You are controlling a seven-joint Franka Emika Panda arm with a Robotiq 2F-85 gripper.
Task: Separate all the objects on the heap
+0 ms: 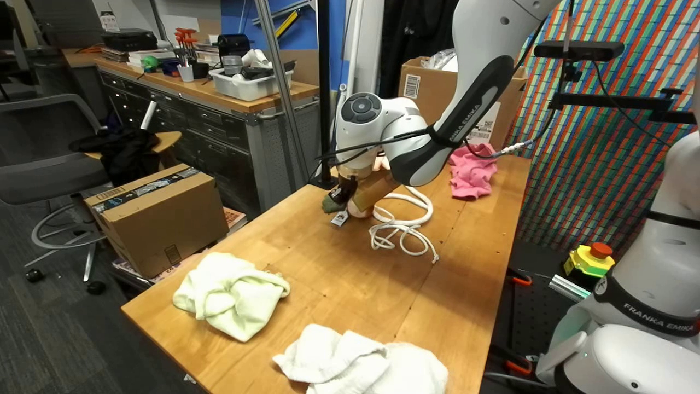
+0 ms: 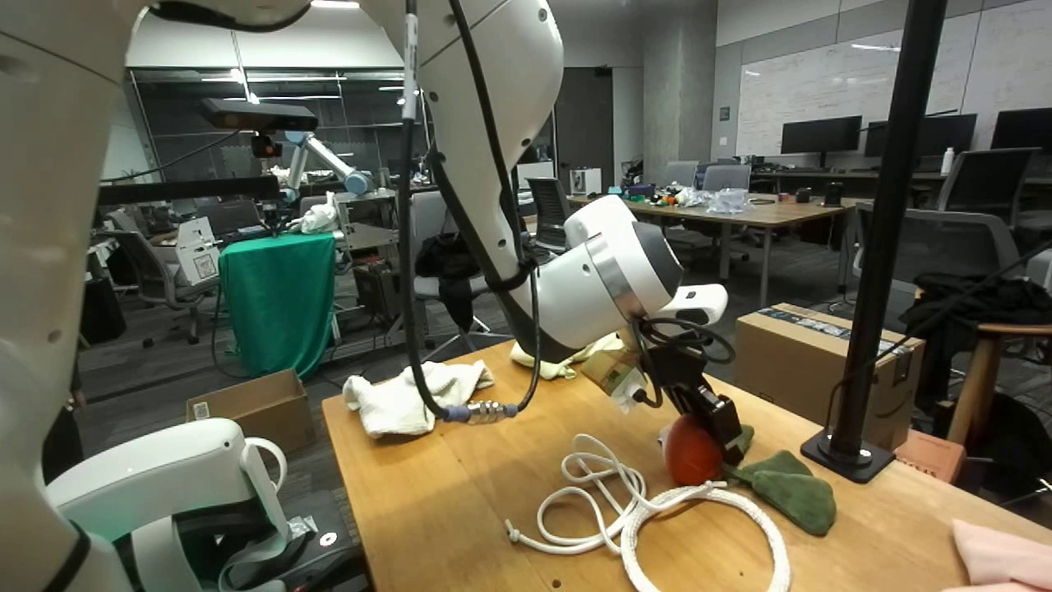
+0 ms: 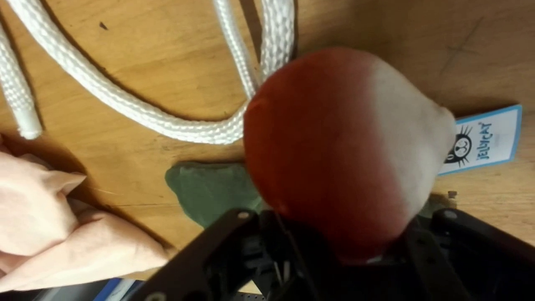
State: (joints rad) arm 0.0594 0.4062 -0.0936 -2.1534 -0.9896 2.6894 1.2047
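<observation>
Round and red with a pale side and green leaves, the toy [image 2: 693, 450] rests at or near the table surface. My gripper [image 3: 340, 228] comes down over it, a finger against each side, closing on it; the pads are partly hidden. Its label [image 3: 487, 140] sticks out to one side. A white cord [image 3: 179, 125] loops beside the toy and reaches it in the wrist view. Peach cloth [image 3: 62, 234] lies a short way off. Pink cloth [image 1: 473, 169], pale green cloth [image 1: 232, 295] and white cloth [image 1: 366, 364] lie apart. No heap is in view.
A black pole [image 2: 871, 247] rises from the table edge close to the toy. Beyond that edge stands a cardboard box [image 1: 158, 219], lower than the tabletop. Another cardboard box [image 1: 437, 87] is behind the pink cloth. The wooden table [image 1: 328, 273] has bare wood between the cloths.
</observation>
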